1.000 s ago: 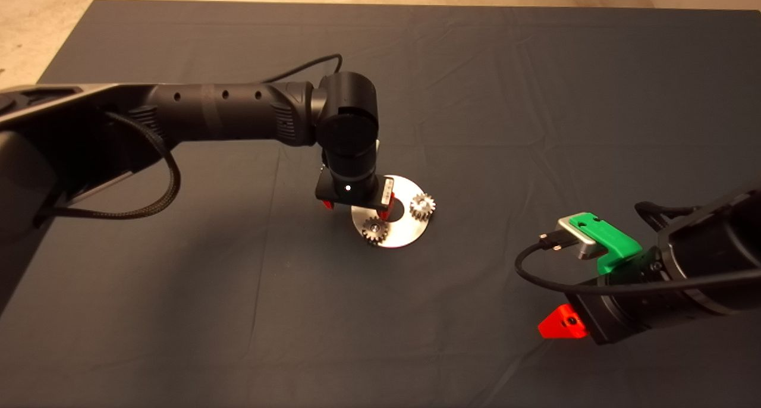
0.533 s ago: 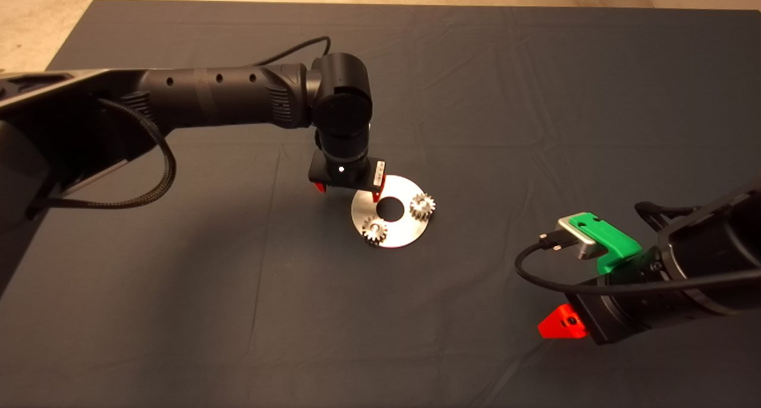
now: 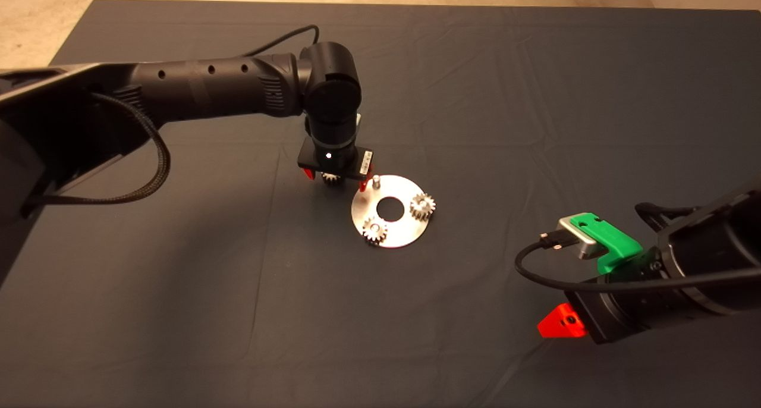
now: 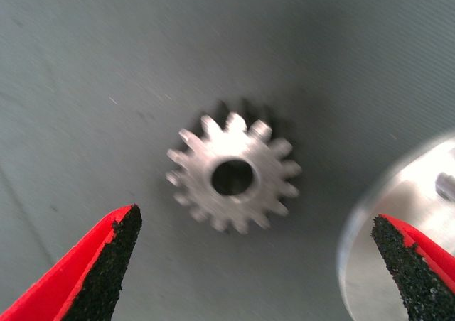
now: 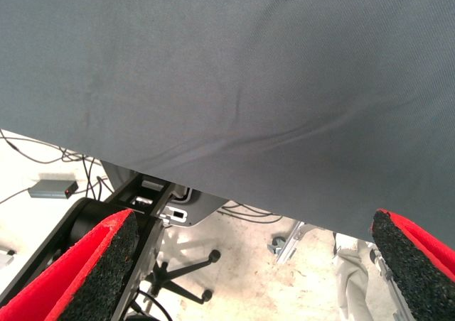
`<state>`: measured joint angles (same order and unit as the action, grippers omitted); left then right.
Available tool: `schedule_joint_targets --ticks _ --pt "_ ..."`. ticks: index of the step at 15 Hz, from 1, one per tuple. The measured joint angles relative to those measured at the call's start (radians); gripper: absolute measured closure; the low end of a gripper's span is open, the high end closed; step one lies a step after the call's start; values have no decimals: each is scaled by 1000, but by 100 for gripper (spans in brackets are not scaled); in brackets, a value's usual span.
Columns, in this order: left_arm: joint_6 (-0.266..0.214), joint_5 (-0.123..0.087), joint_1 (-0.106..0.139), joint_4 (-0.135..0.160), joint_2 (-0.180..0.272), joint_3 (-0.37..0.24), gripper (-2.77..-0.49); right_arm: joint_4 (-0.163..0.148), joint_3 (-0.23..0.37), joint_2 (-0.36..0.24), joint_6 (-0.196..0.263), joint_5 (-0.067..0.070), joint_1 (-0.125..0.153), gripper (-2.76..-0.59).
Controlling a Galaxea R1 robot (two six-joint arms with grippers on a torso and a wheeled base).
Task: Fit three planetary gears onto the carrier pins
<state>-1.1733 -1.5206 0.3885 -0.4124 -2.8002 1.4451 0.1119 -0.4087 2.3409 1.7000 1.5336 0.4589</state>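
— Since a second ago the left gripper [image 3: 334, 180] has pulled back off the disc [image 3: 399, 232], hasn't it?

— Yes. It was hanging over the plate's far-left part then; now it sits just past the disc's upper-left rim, above the dark mat [image 3: 535, 99]. That move has uncovered the third pin [image 3: 376, 181], which stands bare and upright near that rim.

— And the other two pegs?

— Each carries a gear. One seated gear [image 3: 375, 230] is at the disc's lower left, the other seated gear [image 3: 422, 206] at its right, on either side of the round centre hole.

— Where is the last one?

— The loose gear [image 4: 232, 173] lies flat on the mat just beside the disc, directly under the left gripper [image 4: 256, 264]. In the left wrist view it sits between the two red fingers [image 4: 106, 253], which are spread wide and touch nothing. The disc's edge [image 4: 398, 214] shows by one fingertip.

— The head view?

— Only a few teeth of that gear [image 3: 330, 179] peek out below the wrist.

— And the right arm?

— The right gripper [image 3: 562, 325] waits at the lower right, well apart from the disc. Its fingers [image 5: 92, 264] are apart, with mat and floor beyond them.
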Motion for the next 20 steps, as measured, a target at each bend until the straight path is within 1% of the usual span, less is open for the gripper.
schedule_joint_targets --ticks 3,5,8,11,16,20 --pt "19 1 0 -11 0 17 -235 0 0 0 1 0 -1 -247" --pt "34 1 0 -23 0 28 -235 0 0 0 1 0 -1 -247" --pt "48 1 0 -39 0 59 -235 0 0 0 3 0 -1 -247" --pt "56 1 0 -47 -1 92 -235 0 0 0 3 0 -2 -247" --pt "53 3 0 -48 -7 156 -235 0 0 0 3 0 -2 -247" --pt "17 3 0 -48 -7 179 -235 0 0 0 3 0 -2 -247"
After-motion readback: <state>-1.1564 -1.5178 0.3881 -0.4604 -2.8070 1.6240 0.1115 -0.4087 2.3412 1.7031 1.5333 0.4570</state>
